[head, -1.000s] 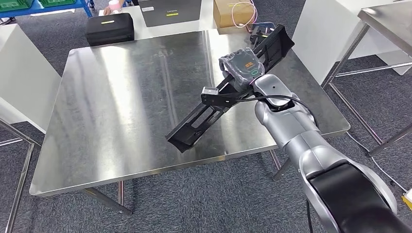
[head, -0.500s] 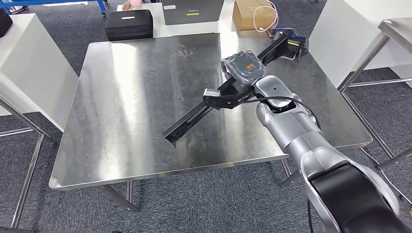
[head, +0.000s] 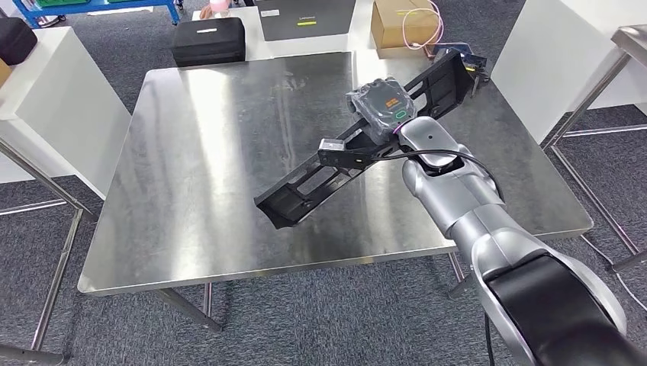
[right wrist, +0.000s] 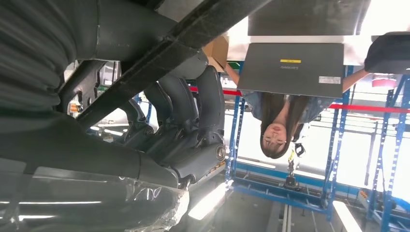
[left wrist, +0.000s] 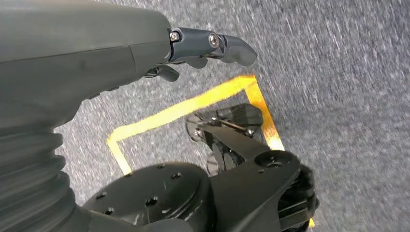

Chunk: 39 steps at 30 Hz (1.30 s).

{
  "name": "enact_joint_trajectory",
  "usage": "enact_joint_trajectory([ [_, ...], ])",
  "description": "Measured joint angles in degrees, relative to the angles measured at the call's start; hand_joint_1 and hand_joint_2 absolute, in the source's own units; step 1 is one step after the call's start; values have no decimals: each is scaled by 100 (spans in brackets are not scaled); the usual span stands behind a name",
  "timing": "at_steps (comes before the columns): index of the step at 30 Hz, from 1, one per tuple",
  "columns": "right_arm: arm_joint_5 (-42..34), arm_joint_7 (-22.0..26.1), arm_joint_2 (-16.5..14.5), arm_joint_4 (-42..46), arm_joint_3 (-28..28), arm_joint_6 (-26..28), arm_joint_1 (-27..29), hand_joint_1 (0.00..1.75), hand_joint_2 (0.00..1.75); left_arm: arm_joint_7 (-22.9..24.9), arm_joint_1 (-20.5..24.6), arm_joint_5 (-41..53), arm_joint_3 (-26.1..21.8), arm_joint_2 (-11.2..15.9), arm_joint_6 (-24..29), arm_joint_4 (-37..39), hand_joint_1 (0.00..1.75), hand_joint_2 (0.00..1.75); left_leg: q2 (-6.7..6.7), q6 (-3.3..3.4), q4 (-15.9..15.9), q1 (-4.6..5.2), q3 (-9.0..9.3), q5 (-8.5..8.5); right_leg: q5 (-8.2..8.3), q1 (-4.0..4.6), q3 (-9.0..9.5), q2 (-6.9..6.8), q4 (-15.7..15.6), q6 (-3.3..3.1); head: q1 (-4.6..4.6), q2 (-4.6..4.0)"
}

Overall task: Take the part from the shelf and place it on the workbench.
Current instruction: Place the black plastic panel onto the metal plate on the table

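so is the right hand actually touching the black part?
Touching. In the right wrist view the fingers wrap around the black part; the head view shows the right hand holding it over the workbench.

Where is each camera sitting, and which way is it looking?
Head view: high on the robot, looking down at the steel workbench; the right hand grips the long black part.
Left wrist view: behind the left hand, facing grey carpet with yellow tape.
Right wrist view: behind the right hand, turned upside down, facing blue racks.
Head and right wrist views share the part.
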State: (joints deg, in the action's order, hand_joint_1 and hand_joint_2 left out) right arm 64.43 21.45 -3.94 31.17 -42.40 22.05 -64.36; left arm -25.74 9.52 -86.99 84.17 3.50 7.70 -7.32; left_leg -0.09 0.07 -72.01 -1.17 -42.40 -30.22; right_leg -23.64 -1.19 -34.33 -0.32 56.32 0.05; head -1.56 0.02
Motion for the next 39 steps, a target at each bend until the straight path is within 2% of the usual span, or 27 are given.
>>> enact_joint_trajectory([
  [2,7,-3,-1,0,-8,-3,-3,152,175,7,6,-3,0,2,1,0,0,175,83,13,797,-8,391,383,-10,7,14,-11,1,17,-1,1],
  [4,11,-25,7,0,-11,-16,-14,152,175,13,18,-8,0,4,0,0,0,175,146,57,1381,22,683,567,-27,41,16,-32,7,55,4,2],
  [6,30,-75,20,0,-10,-51,-23,152,175,10,22,-15,0,4,-3,0,0,175,114,119,1460,63,711,563,-33,58,19,-70,-3,113,8,0],
  [8,66,-152,49,-1,3,-78,-38,152,175,-33,20,-36,0,0,-4,0,0,175,72,204,1502,59,736,599,-77,54,-4,-84,48,174,13,0],
  [9,84,-189,73,-4,15,-80,-58,152,175,-77,22,-45,0,-4,-1,0,0,175,54,251,1525,53,749,620,-162,53,-72,-72,197,178,16,0],
  [10,101,-221,104,-11,29,-80,-79,152,175,-128,26,-54,0,-8,5,0,0,175,36,288,1542,45,760,636,-301,52,-204,-52,478,164,20,0],
  [12,153,-298,184,-55,54,-80,-112,152,175,-228,30,-67,0,-10,14,0,0,175,-11,324,1540,54,758,636,-638,44,-595,-19,1315,124,25,0],
  [13,182,-361,230,-95,66,-82,-118,152,175,-269,28,-76,0,-10,9,0,0,175,-41,327,1539,57,758,635,-746,44,-767,-9,1662,130,27,0],
  [14,209,-454,277,-146,85,-92,-127,152,175,-310,24,-85,0,-9,-8,0,0,175,-71,328,1538,59,760,635,-770,45,-852,-1,1823,155,32,0],
  [15,227,-553,323,-203,112,-105,-144,152,175,-346,21,-90,0,-10,-29,0,0,175,-100,327,1535,62,764,634,-699,46,-819,4,1735,194,36,1],
  [17,242,-691,408,-305,186,-130,-217,152,175,-404,19,-94,0,-12,-68,0,0,175,-147,316,1530,66,775,627,-372,45,-453,10,954,267,44,1],
  [19,244,-718,465,-385,240,-139,-309,152,175,-432,20,-94,0,-12,-83,0,0,175,-170,294,1494,101,760,598,-101,34,-90,15,204,269,44,0],
  [20,246,-718,481,-420,254,-146,-337,152,175,-439,18,-94,0,-10,-86,0,0,175,-175,301,1477,115,749,586,-47,30,-13,18,44,254,38,1],
  [23,252,-720,506,-503,270,-163,-360,152,175,-445,5,-94,0,-7,-86,0,0,175,-164,335,1471,115,746,578,-26,38,4,37,5,232,20,2],
  [30,255,-720,516,-574,290,-164,-368,152,175,-446,7,-94,1,-8,-86,0,0,175,-138,329,1491,100,762,580,-28,59,1,63,7,225,17,2],
  [35,355,-993,555,-702,356,-192,-411,152,175,-535,10,-152,1,-9,-16,0,0,175,-124,228,1504,77,768,579,-34,83,-7,73,15,208,21,0],
  [39,442,-1227,657,-845,475,-328,-486,152,175,-385,5,-246,-2,-9,101,0,0,175,-125,220,1503,88,761,579,-34,81,-5,70,15,207,24,1],
])
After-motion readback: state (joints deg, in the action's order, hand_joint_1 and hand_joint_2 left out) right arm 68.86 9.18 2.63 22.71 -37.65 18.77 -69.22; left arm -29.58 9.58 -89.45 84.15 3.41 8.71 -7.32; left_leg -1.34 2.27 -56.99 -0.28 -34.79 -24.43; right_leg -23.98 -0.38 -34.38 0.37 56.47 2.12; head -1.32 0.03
